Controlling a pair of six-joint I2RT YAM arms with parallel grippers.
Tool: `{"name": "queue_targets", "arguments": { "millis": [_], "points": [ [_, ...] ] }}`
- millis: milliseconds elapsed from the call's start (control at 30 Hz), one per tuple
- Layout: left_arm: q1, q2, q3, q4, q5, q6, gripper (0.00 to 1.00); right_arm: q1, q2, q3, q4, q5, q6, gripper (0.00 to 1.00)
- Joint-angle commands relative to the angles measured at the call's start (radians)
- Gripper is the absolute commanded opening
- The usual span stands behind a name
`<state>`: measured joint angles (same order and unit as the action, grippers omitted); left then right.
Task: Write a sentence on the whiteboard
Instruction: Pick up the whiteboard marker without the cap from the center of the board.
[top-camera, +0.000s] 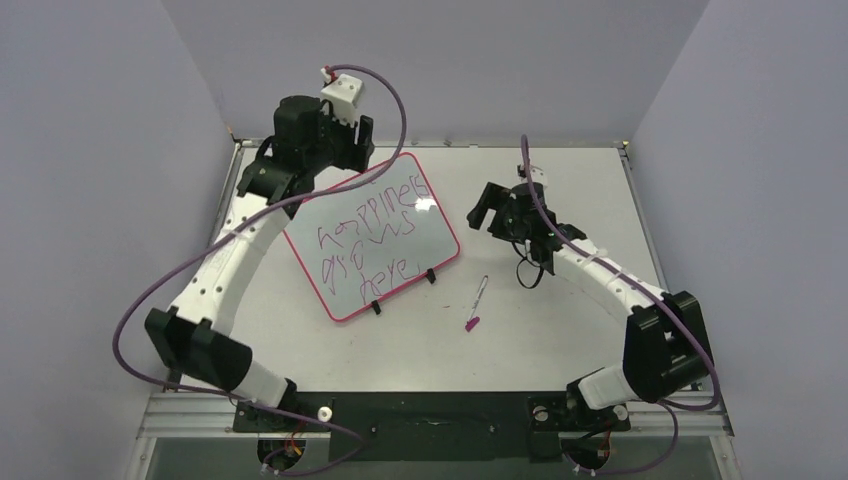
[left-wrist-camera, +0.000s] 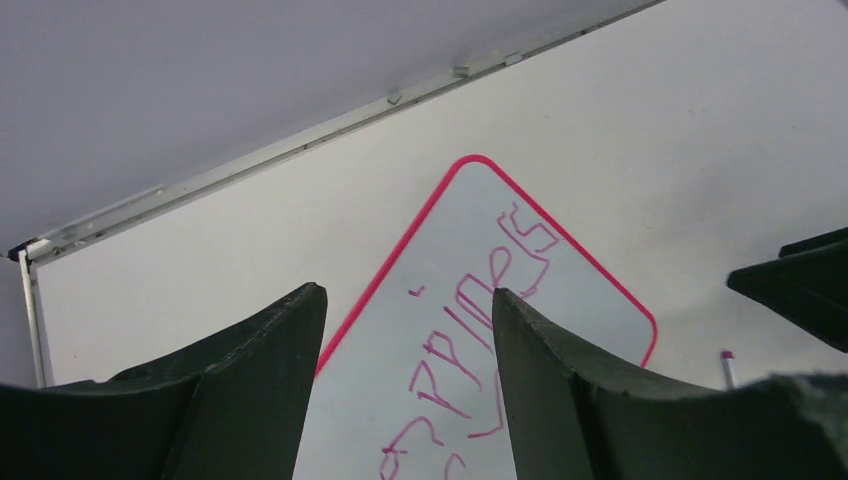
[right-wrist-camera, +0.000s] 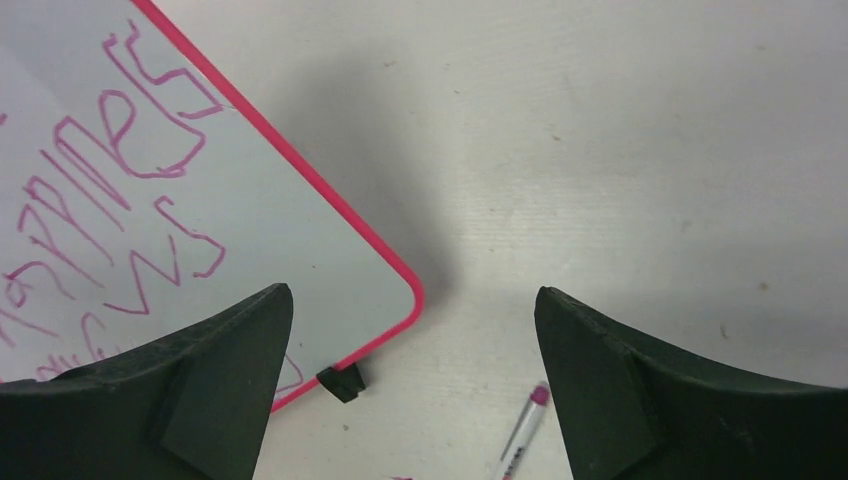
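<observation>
There were two arms, one whiteboard, one marker and two small black clips on the board's near edge. The left arm bowed out from its near-left base and reached over the board's far-left part. Its left gripper pointed down with its fingers spread and nothing between them; it did not touch the board. The board stood propped up and turned askew on the table, left of centre, white and glossy with a thin red-pink frame and rounded corners. The sentence ran across it in three slanted lines of scrawled magenta, the first reading "happiness". The marker lay on the table just off the board's near-right side, apart from it. The right arm bent in from its near-right base. Its right gripper hung above the table beside the board's right corner, spread wide and empty.
</observation>
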<state>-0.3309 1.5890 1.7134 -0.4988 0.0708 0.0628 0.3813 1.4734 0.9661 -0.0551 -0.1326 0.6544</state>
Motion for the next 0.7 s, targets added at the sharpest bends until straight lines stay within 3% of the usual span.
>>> {"name": "queue_targets", "arguments": {
  "millis": [0,200,333,600,667],
  "points": [
    [-0.124,-0.157,-0.133,0.035,-0.157,-0.083,0.59,0.091,-0.081,0.032,-0.310,0.397,0.045,0.85],
    [-0.261,-0.285,-0.347,0.056,-0.229,-0.171,0.59,0.181,-0.094,-0.025,-0.401,0.494,0.187,0.77],
    [-0.294,-0.337,-0.428,0.052,-0.258,-0.257,0.59,0.231,-0.049,-0.020,-0.469,0.544,0.251,0.72],
    [-0.292,-0.504,-0.426,-0.025,-0.322,-0.566,0.59,0.295,0.115,0.007,-0.452,0.482,0.323,0.65],
    [-0.293,-0.563,-0.422,-0.004,-0.285,-0.637,0.59,0.305,0.155,0.016,-0.438,0.457,0.335,0.63]
  ]
}}
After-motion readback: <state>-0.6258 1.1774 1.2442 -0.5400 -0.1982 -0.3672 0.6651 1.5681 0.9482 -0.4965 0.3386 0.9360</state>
